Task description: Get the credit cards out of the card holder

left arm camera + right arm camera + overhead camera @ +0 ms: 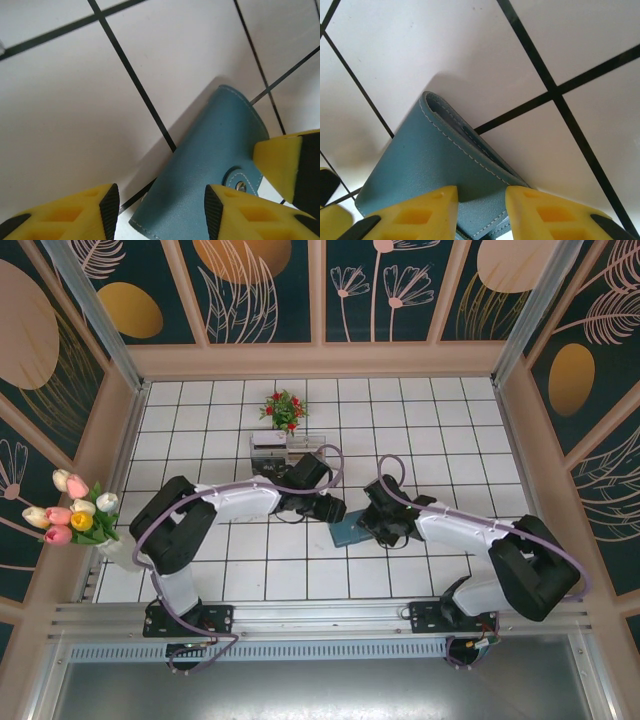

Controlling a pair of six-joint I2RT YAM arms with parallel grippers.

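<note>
The teal card holder [350, 531] is folded shut in the middle of the tiled table, between my two grippers. In the right wrist view its stitched fold [440, 165] runs down between the yellow fingers, and my right gripper [481, 212] is part open around its lower edge. A shadow lies under the card holder [210, 160], which looks tilted off the tiles. My left gripper [161, 212] straddles its near corner with jaws apart, the left pad clear of the leather. A finger of the right gripper [280, 165] sits by the snap tab. The credit cards are hidden inside.
A clear acrylic box rack [283, 451] and a pot of red flowers [284, 410] stand behind the left gripper [328, 510]. A vase of tulips [75, 512] is at the left wall. Open tiles lie in front of the right gripper [378, 527].
</note>
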